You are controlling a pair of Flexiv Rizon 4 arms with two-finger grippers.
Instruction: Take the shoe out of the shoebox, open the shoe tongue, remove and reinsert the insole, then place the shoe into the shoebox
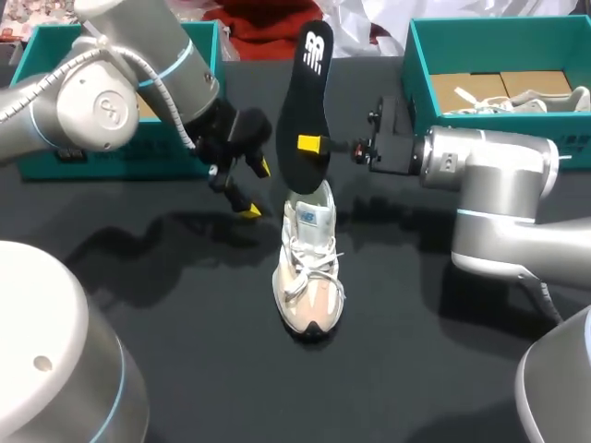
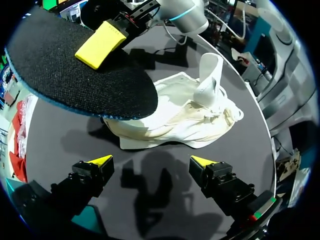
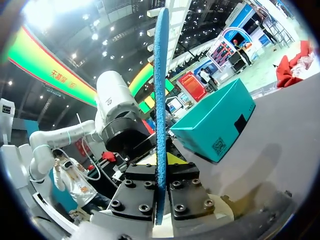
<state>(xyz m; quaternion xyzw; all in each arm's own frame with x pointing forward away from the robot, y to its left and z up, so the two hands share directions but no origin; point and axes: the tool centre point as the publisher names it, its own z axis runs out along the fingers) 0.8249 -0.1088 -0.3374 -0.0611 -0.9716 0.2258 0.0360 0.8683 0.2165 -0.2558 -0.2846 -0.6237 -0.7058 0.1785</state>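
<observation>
right gripper (image 1: 319, 145) clamped on black insole (image 1: 309, 101), fingers pinching it from both sides, insole upright over heel opening of shoe (image 1: 309, 268), lower end at opening

shoe stands mid table (image 1: 138, 305), toe toward near edge, tongue (image 2: 210, 75) lifted

left gripper (image 1: 256, 189) open, holding nothing, just left of shoe, above table, apart from insole

teal shoebox (image 1: 425, 65) far right, second shoe (image 1: 545, 97) inside; another teal box (image 1: 111, 161) far left behind left arm
</observation>
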